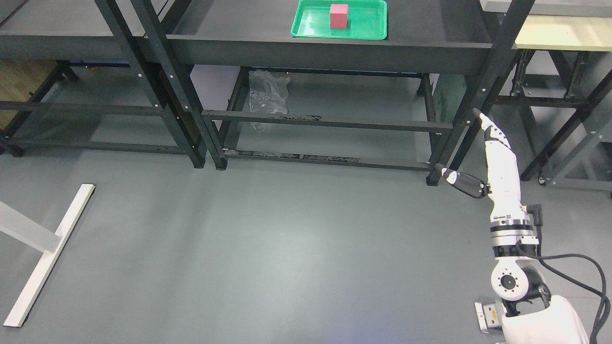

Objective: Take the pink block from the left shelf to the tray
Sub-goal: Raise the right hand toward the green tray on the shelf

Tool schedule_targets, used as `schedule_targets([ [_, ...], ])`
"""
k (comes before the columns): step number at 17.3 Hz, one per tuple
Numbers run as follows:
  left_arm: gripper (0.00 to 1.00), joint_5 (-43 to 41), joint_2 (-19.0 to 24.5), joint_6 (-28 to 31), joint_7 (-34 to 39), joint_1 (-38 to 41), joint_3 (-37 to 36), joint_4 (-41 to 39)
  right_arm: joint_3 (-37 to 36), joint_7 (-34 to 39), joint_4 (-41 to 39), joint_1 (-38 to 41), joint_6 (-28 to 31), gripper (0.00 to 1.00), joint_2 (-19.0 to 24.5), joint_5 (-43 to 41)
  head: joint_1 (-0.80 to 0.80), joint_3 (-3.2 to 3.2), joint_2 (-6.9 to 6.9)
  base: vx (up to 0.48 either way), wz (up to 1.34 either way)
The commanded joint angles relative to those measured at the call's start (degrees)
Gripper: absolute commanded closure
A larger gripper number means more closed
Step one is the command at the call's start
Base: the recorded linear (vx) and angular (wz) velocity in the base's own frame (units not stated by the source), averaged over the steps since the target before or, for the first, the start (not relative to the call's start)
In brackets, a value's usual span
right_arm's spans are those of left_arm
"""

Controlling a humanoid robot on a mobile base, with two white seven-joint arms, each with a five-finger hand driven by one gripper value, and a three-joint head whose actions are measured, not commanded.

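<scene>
A pink block [339, 16] stands upright inside the green tray [306, 28] on the dark shelf top [430, 28] at the upper middle of the head view. My right hand [483, 148] hangs low at the right, well below and to the right of the tray, near the shelf's right leg. Its fingers are stretched out straight, the thumb [461, 181] sticks out to the left, and it holds nothing. The white right forearm rises from the lower right corner. My left arm does not show.
A second dark shelf [57, 28] stands at the upper left. A crumpled clear plastic bag [267, 95] lies under the middle shelf. A white table foot [48, 253] crosses the grey floor at the left. More frames stand at the right.
</scene>
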Motion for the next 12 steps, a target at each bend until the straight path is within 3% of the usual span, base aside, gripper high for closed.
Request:
schedule_targets([
  [1, 0.0, 0.0, 1.0, 0.0, 0.0, -1.8, 0.0, -1.0, 1.4, -0.5, -0.2, -0.4, 0.1, 0.01, -1.6, 25.4, 0.0, 0.0, 0.0, 0.053, 0.12],
  [12, 0.0, 0.0, 1.0, 0.0, 0.0, -1.8, 0.0, -1.0, 2.7, -0.2, -1.6, -0.2, 0.3, 0.01, -0.3, 25.4, 0.0, 0.0, 0.0, 0.062, 0.23],
])
